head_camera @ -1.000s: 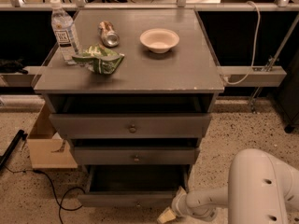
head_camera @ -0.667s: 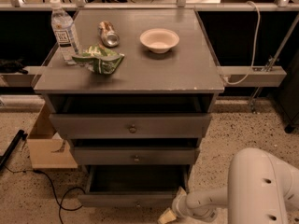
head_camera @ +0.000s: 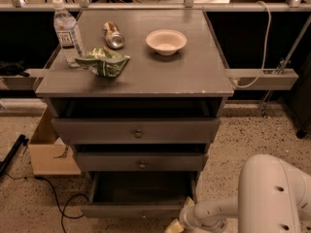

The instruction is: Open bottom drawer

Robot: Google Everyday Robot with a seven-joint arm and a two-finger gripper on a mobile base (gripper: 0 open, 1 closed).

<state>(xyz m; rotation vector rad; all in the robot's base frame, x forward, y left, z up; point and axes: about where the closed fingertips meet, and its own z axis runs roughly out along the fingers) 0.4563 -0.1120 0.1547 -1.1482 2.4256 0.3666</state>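
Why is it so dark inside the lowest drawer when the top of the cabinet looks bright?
Camera view: light seems to fall from above, so the cabinet top is lit, while the open bottom drawer sits shaded under the middle drawer. Camera view, bottom edge: the gripper, by that drawer's right front corner, is well lit.

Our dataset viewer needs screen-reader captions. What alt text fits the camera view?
The bottom drawer of a grey cabinet stands pulled open, the robot's gripper low beside its front right corner. On top: a water bottle, a tipped can, a green bag and a white bowl.
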